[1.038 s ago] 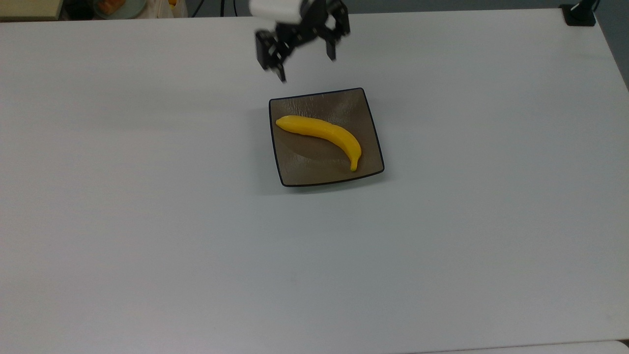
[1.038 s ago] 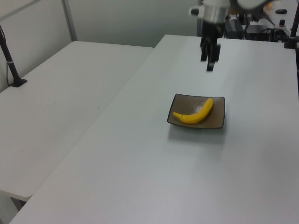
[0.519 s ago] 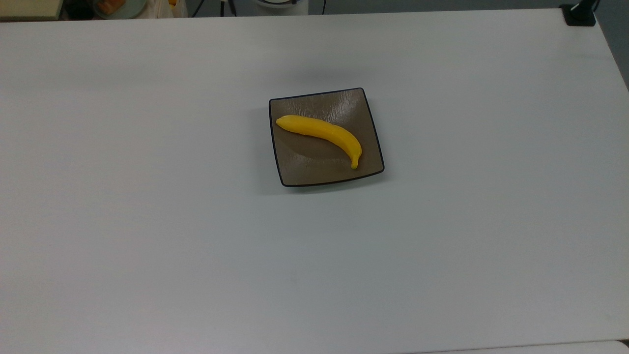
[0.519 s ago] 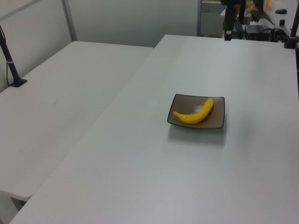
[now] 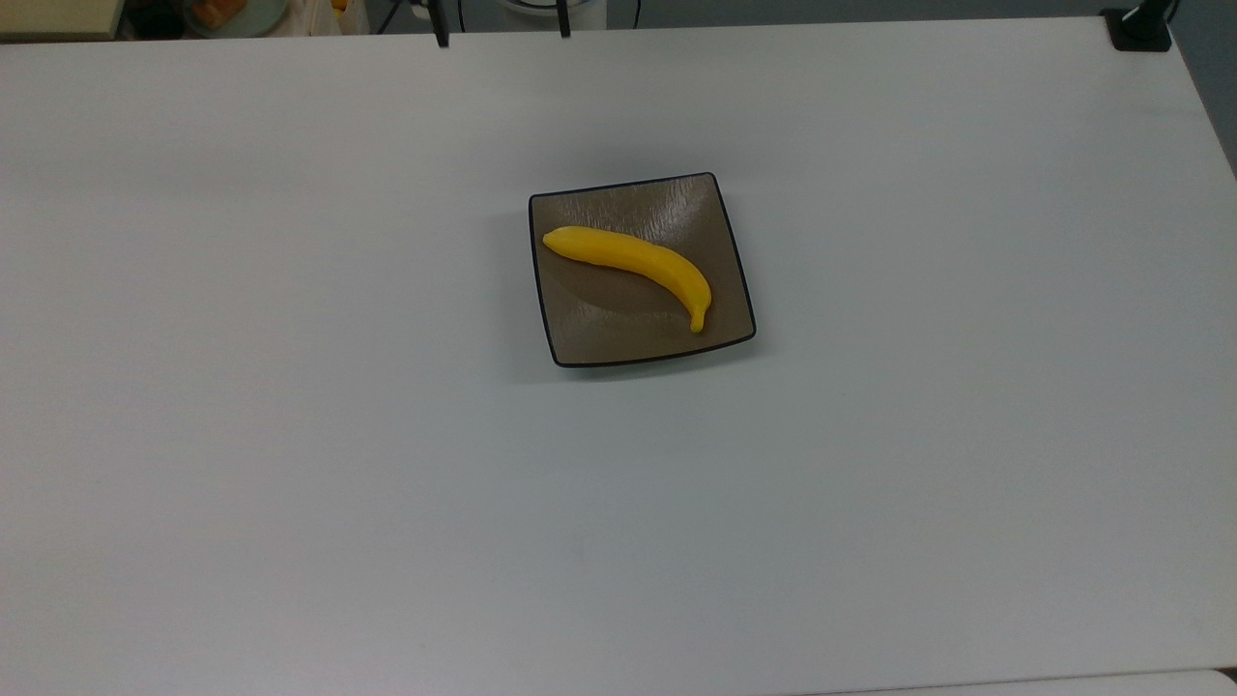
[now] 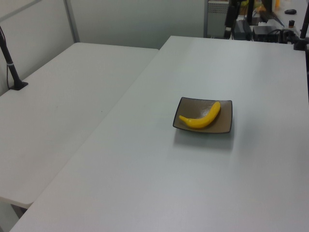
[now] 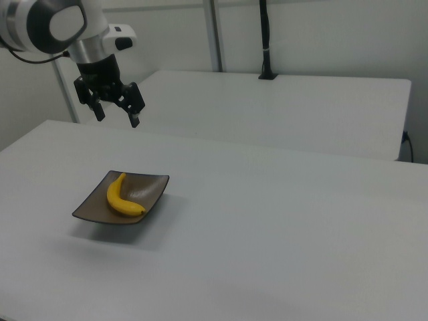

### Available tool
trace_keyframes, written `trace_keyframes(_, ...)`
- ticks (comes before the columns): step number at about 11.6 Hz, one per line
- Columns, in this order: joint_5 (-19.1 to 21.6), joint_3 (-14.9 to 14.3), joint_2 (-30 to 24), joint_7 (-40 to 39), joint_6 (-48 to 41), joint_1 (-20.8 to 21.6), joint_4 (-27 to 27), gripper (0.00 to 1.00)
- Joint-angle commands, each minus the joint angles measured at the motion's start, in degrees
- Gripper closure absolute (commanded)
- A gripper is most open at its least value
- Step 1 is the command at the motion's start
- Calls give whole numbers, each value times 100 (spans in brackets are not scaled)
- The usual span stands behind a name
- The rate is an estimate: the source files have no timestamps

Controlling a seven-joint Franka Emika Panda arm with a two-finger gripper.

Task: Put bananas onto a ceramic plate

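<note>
Top view's upper edge crops the gripper [image 5: 500,19] fingers.

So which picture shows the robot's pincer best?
The right view. There the pincer hangs open above the table, back from the plate and banana, with both fingers visible. The top view catches just two dark fingertips at its upper edge. In the left view I can't pick it out.

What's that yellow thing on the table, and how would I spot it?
Look at the big white table and find the square brown plate with a thin black rim, near its middle. Lying across that plate is a banana: bright yellow, curved and glossy, the only vividly coloured thing on the pale tabletop.
</note>
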Motion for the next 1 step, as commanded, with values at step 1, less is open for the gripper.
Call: trace_keyframes(1,-34,-57,-81,142,366,150,-278,0)
